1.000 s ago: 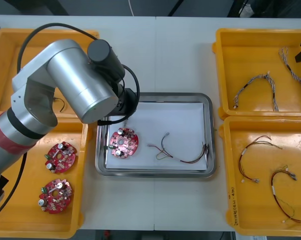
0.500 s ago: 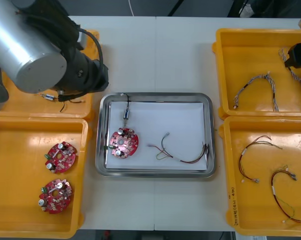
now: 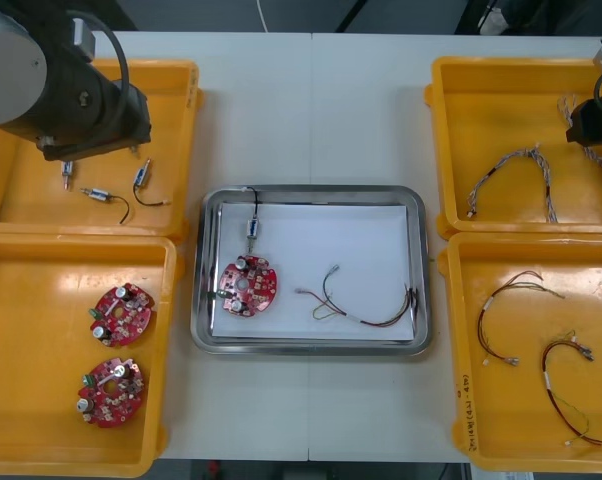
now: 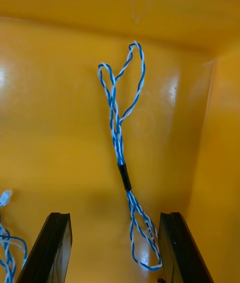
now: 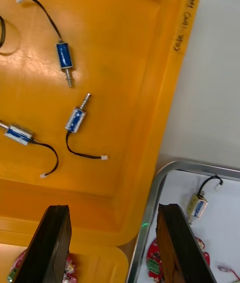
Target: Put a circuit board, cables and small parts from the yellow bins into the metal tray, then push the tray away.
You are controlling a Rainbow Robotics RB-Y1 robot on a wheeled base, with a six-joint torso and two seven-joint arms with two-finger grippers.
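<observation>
The metal tray (image 3: 417, 262), white inside, holds a round red circuit board (image 3: 248, 286), a small metal part (image 3: 252, 226) and a red and yellow cable (image 3: 362, 308). My left gripper (image 5: 114, 249) is open with nothing in it. It hovers over the far left yellow bin (image 3: 176, 85), beside the tray's corner (image 5: 153, 202). Three small metal parts (image 5: 75, 119) lie in that bin beyond the fingers. My right gripper (image 4: 116, 250) is open over the far right bin (image 3: 451, 110). A twisted blue and white cable (image 4: 120, 149) lies between its fingers.
The near left bin (image 3: 41, 260) holds two more circuit boards (image 3: 121, 312). Another blue and white cable (image 3: 516, 172) lies in the far right bin. Red and yellow cables (image 3: 566, 392) lie in the near right bin (image 3: 459, 400). The bin's wall (image 4: 220, 173) rises close to one right finger.
My left arm has pulled back from the tray to the far left bin, leaving a small metal part in the tray. The right gripper has shifted slightly over the far right bin.
</observation>
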